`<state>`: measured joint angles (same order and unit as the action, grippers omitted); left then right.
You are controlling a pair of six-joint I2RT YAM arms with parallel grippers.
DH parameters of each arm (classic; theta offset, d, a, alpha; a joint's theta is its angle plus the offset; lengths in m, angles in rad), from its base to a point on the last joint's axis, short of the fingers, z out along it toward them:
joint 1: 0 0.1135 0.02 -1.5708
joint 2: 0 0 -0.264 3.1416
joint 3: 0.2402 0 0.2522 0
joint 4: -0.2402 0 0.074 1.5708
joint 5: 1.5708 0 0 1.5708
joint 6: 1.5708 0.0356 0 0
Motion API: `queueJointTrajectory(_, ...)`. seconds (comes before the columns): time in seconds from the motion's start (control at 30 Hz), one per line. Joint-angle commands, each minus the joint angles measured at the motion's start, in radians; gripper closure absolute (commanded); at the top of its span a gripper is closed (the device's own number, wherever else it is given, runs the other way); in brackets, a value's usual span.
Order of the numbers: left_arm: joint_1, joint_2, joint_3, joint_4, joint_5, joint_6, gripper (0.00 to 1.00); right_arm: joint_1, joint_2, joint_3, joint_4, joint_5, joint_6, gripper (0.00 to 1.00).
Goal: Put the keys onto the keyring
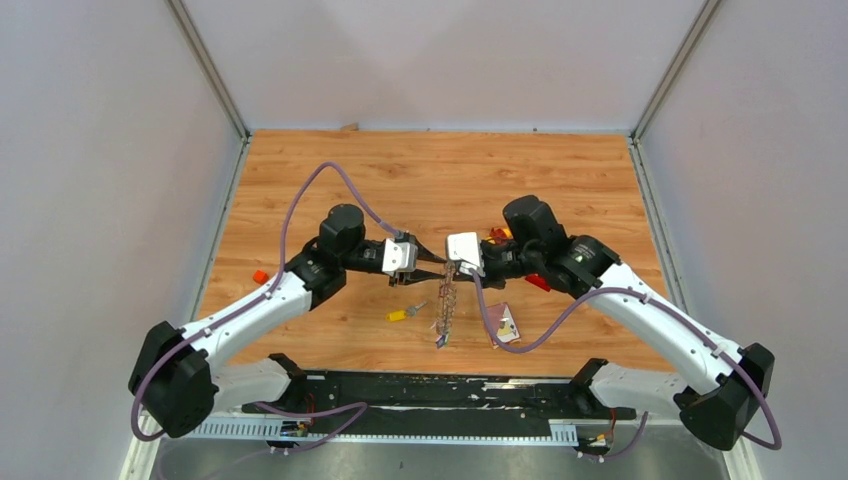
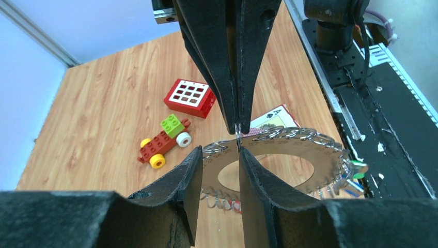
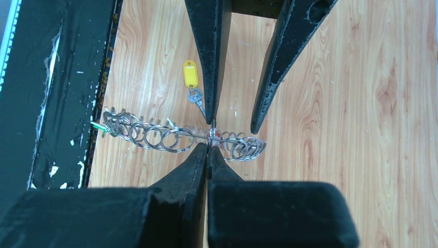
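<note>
Keyring (image 3: 155,137) is pinched at its wire by the right gripper (image 3: 208,146), fingers clenched on it. The ring is hung edge-on between both arms. Left gripper (image 2: 220,151) is spread around the same spot, nothing grasped. Yellow-tagged key (image 3: 190,75) is seen on the table (image 3: 361,129) just beside the ring, shaft aimed at it; left arm is judged nearer.

Bright, even light is coming from overhead, leaving the light-brown wooden tabletop (image 1: 420,170) uniformly lit, with only soft shadows lying beneath the white robot arms (image 1: 250,315). In the wrist views, the black fingers (image 2: 170,206) of the left gripper (image 2: 220,151) and of the right gripper (image 3: 207,148) are blurring up close, while small highlights are glinting along the silver wire keyring (image 3: 155,138).
</note>
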<state>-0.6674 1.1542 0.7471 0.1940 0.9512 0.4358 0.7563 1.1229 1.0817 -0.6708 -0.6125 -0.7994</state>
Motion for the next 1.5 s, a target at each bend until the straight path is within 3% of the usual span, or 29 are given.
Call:
queueJointTrajectory(0.0,-0.004,0.026,0.054,-0.093,0.034,0.118,0.61,0.018,0.019,0.075,-0.052,0.052,-0.022,1.0)
queueJointTrajectory(0.37,-0.005,0.057,0.028,0.057,0.093,0.004,0.68,0.041,0.043,0.101,-0.071,0.098,-0.006,1.0)
queueJointTrajectory(0.8,-0.016,0.079,0.006,0.126,0.132,-0.052,0.71,0.043,0.048,0.105,-0.047,0.091,0.01,1.0)
queueJointTrajectory(0.97,-0.018,0.082,0.006,0.11,0.128,-0.042,0.78,0.043,0.047,0.106,-0.044,0.092,0.012,1.0)
queueJointTrajectory(1.33,-0.018,0.078,0.003,0.041,0.102,0.013,0.76,0.043,0.031,0.09,-0.033,0.1,0.01,1.0)
queueJointTrajectory(1.47,-0.019,0.082,0.007,0.044,0.103,0.008,0.83,0.043,0.032,0.09,-0.033,0.099,0.011,1.0)
